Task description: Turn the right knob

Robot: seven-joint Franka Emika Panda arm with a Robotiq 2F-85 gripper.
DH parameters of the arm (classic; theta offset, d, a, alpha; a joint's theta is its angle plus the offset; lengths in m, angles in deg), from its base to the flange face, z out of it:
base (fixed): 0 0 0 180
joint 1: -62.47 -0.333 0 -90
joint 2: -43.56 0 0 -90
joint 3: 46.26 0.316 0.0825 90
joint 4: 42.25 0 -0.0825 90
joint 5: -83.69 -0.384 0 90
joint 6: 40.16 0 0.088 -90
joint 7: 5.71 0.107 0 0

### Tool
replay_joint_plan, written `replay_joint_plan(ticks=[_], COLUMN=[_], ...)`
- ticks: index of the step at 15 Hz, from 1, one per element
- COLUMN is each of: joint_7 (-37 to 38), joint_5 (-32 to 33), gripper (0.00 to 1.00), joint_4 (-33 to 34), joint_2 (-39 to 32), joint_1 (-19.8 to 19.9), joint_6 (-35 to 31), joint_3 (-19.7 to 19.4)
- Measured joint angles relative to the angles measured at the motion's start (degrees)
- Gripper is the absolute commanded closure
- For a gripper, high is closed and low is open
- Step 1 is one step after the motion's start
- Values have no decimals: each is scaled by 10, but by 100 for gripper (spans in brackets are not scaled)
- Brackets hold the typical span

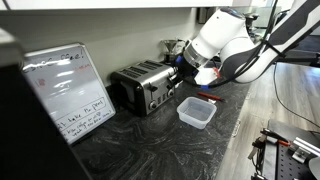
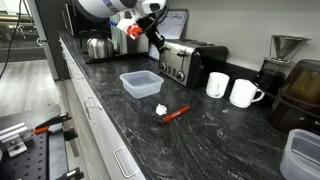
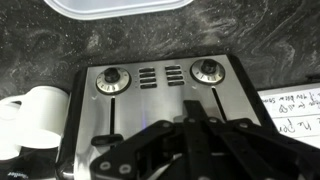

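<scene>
Right knob (image 3: 208, 71) sits on the toaster's (image 3: 150, 100) front panel, on the whiteboard (image 3: 295, 105) side in the wrist view, well apart from the left knob (image 3: 113, 80). The end effector (image 3: 192, 122) hangs between the two, fingers pressed together on nothing. Left unopened, it would likely skid off the knob. Drifting sideways, it could turn the wrong dial.

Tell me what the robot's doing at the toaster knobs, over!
Jaws shut, gripper hovering by the toaster. Right knob in wrist view untouched. Nothing seen blocking it.
</scene>
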State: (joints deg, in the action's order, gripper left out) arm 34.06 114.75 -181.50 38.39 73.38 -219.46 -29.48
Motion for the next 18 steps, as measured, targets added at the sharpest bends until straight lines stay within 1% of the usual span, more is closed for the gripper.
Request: replay_joint_plan(ticks=[4, 8, 10, 18], joint_7=[5, 15, 16, 14], joint_5=[42, 88, 95, 95], gripper=[100, 100, 100, 100], joint_4=[29, 55, 64, 109], joint_2=[-11, -36, -54, -134], joint_1=[-2, -10, -16, -33], joint_6=[7, 53, 70, 75], joint_3=[-25, -45, -45, -48])
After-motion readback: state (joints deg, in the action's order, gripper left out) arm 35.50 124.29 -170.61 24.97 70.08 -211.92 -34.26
